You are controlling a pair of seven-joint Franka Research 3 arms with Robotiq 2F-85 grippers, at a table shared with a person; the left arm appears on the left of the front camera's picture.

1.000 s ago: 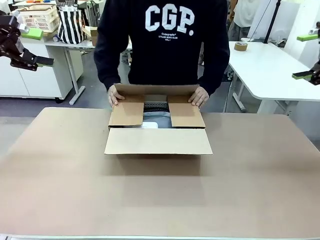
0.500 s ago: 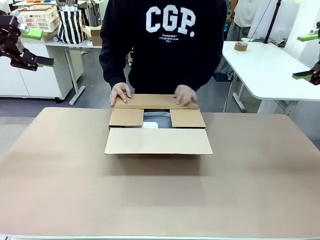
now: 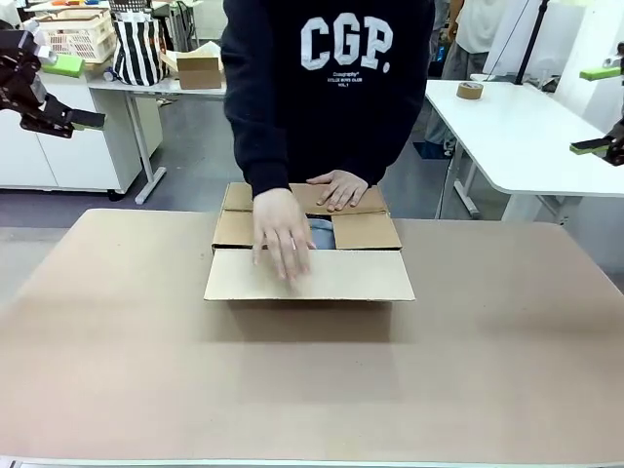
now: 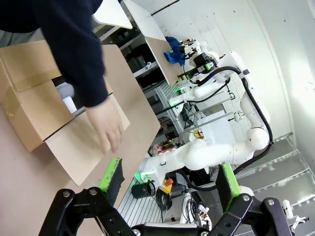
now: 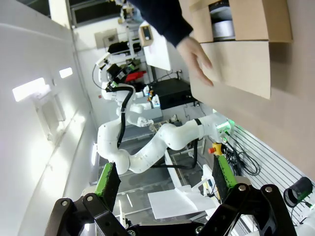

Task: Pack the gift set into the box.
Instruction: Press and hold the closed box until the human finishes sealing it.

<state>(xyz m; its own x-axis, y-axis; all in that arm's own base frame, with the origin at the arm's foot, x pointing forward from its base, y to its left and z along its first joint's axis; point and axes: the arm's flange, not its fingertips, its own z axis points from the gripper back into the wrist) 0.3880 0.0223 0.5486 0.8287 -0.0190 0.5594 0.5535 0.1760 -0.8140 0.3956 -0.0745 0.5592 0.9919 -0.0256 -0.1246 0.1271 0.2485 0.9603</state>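
Left claw (image 4: 170, 179) and right claw (image 5: 165, 176) both spread wide, empty, parked high at the sides so the person has room. The box (image 3: 361, 278) sits far-centre on the table (image 3: 117, 370). One hand (image 3: 338, 187) pins the far flap and the other hand (image 3: 283, 239) reaches over the near flap, probably to close it.
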